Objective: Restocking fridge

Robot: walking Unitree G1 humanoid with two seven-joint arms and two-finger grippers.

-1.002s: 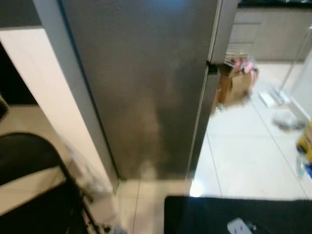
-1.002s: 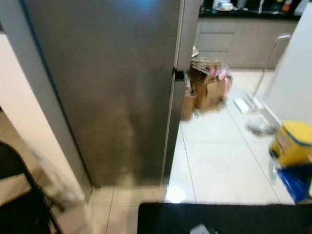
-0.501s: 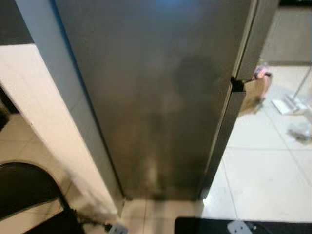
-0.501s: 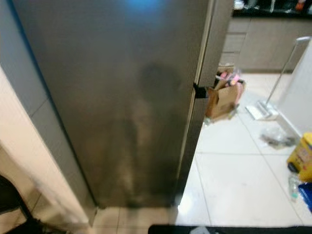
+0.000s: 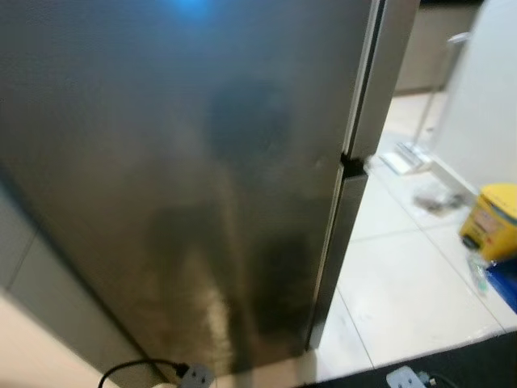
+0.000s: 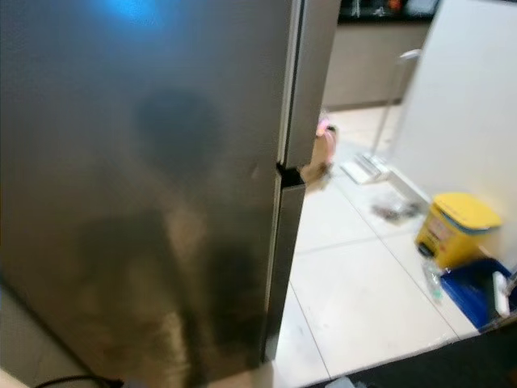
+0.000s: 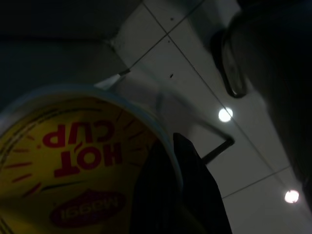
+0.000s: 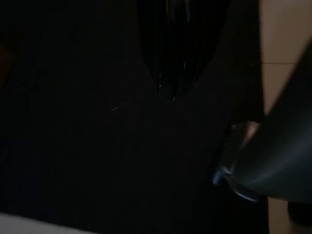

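Note:
A stainless-steel fridge [image 5: 186, 178] stands close in front of me with its doors closed; the seam between upper and lower door shows at its right edge [image 5: 350, 166]. In the left wrist view my left gripper [image 7: 163, 190] is shut on a yellow noodle cup [image 7: 73, 161] with "HOT CUP" in red on the lid; one black finger [image 7: 187, 195] lies against the cup's rim. The right wrist view is very dark: my right gripper [image 8: 168, 83] hangs low, its two black fingers pressed together with nothing between them.
White tile floor [image 6: 363, 283] runs to the right of the fridge. On it are a yellow tub [image 6: 455, 228], a blue container [image 6: 477, 293], a mop [image 6: 380, 137] and a paper bag [image 6: 323, 149]. A white wall [image 6: 468, 105] stands at right. A cable and plug-like piece of my own arm show at the bottom of the view.
The camera has moved closer to the fridge and swung; its side now takes up most of the view, and the black chair and most of the beige wall at left have gone out of frame.

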